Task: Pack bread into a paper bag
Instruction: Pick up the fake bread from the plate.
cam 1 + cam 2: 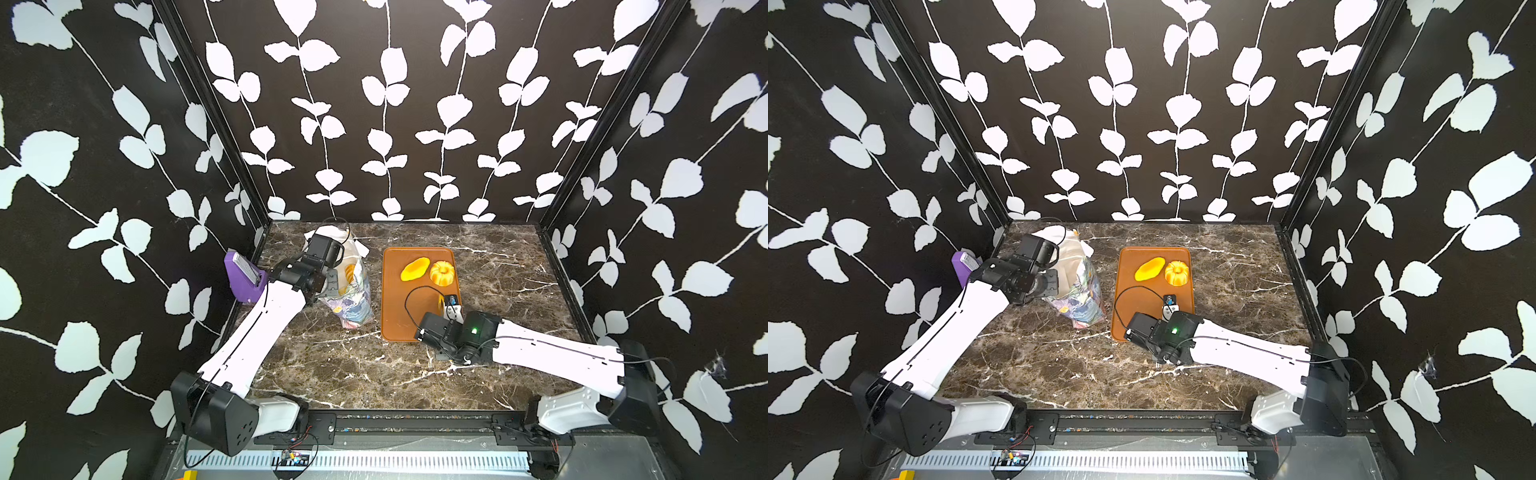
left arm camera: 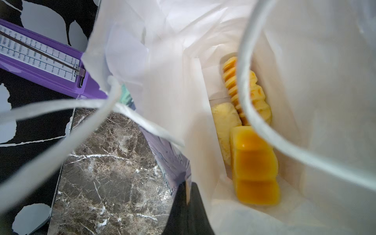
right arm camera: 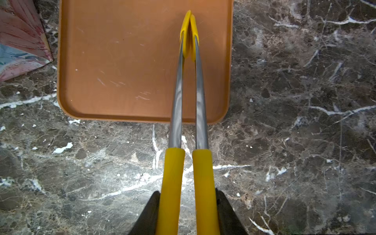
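The small flower-printed paper bag [image 1: 353, 301] stands on the dark marble worktop [image 1: 374, 374], just beside the left edge of the orange-brown rectangular tray [image 1: 390, 299]. Its mouth is open and its white cord handles hang loose.

The left hand [image 2: 186, 195] is clenched on the paper bag at the rim, with the bag wall pinched between the black fingers.

Bread inside the paper bag, seen from the left wrist view:
- a glossy golden segmented loaf [image 2: 254, 162], nearest the hand;
- a yellow ridged loaf [image 2: 231, 81], deeper in;
- a paler yellow long loaf [image 2: 223, 122], lying against both.

Bread on the tray, at its far end:
- a yellow oval bun [image 1: 414, 269];
- a golden ring-shaped bundt [image 1: 441, 273], just beside the bun.

The right hand [image 3: 187, 195] is clenched on the yellow handles of the steel tongs [image 3: 177, 101]. The tong tips are pressed together, empty, over the bare near part of the tray.

A purple box [image 1: 243, 274] stands at the left wall.
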`<control>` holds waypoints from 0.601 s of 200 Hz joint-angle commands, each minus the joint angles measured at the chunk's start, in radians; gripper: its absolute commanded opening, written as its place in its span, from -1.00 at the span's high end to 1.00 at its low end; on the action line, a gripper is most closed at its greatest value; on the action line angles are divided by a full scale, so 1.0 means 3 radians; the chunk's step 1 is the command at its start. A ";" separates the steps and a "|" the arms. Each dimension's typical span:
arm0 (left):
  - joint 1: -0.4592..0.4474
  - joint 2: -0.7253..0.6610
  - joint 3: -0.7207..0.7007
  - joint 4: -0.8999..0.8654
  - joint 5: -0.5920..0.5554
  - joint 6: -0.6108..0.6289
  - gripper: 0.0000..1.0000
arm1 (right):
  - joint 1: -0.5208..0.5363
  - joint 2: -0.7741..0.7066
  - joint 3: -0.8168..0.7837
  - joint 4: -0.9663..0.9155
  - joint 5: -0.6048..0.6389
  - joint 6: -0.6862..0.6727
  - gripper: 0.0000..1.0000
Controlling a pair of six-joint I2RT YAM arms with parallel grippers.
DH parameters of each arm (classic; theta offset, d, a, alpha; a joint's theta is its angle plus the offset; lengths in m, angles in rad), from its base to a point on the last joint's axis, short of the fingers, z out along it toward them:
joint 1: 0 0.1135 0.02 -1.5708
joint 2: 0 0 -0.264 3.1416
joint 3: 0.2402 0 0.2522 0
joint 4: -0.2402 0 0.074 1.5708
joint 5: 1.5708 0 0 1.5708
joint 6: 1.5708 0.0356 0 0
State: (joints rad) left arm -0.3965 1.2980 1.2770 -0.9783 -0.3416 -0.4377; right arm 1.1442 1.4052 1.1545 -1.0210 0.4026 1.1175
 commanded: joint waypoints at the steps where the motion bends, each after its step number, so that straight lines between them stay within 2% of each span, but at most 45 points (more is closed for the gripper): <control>1: -0.0005 0.0014 0.0066 -0.0068 0.0004 -0.0033 1.00 | -0.0057 -0.0025 -0.0066 0.0111 0.0070 -0.0002 1.00; 120: 0.0000 0.0010 0.0063 -0.0073 -0.0010 -0.0011 1.00 | -0.0209 -0.0011 -0.0108 0.0140 0.0031 -0.0072 0.37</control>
State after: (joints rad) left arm -0.3965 1.2980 1.2770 -0.9794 -0.3450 -0.4423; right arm 1.0912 1.4052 1.1507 -0.9997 0.3851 1.1042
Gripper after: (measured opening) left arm 0.045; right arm 0.364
